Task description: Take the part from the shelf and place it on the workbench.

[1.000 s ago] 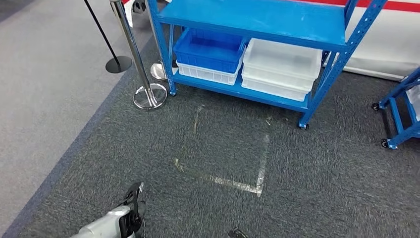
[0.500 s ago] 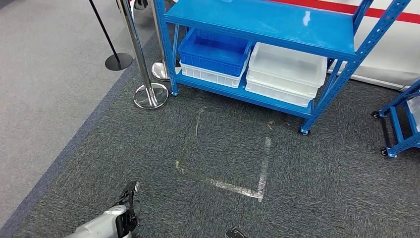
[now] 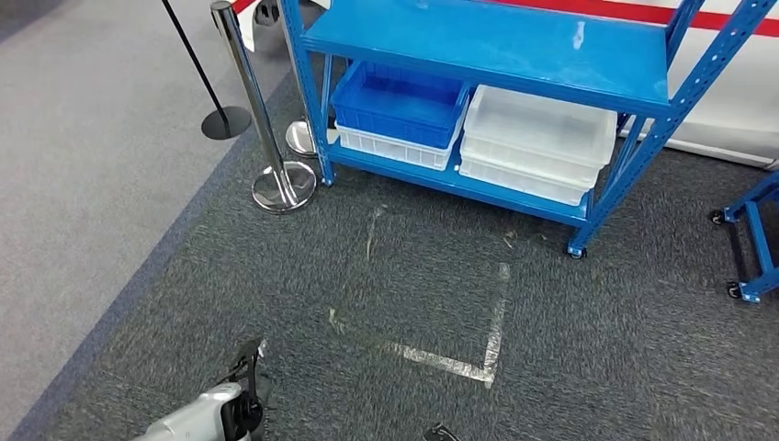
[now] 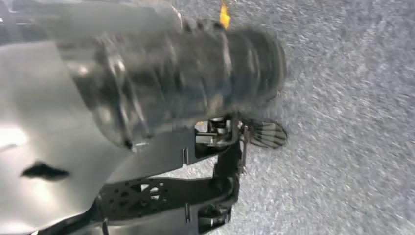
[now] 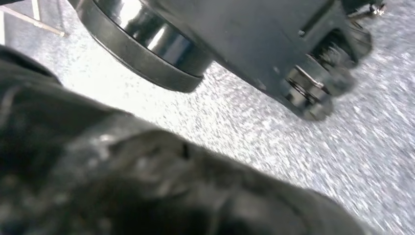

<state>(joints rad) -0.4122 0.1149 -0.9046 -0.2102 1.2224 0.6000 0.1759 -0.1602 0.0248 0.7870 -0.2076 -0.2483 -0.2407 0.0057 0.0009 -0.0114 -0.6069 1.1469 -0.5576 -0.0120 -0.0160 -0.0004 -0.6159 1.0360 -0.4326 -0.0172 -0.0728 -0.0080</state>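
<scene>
the blue shelf (image 3: 487,41) stands ahead on the dark carpet (image 3: 597,349), well apart from the robot. its lower level carries a blue bin (image 3: 397,92) stacked on a white bin, beside white trays (image 3: 537,138). the part cannot be made out. the left arm (image 3: 197,418) hangs low; whether either hand is open or closed cannot be told. judgement: task at approach stage. reaching, grasping, carrying and placing on the workbench remain.
</scene>
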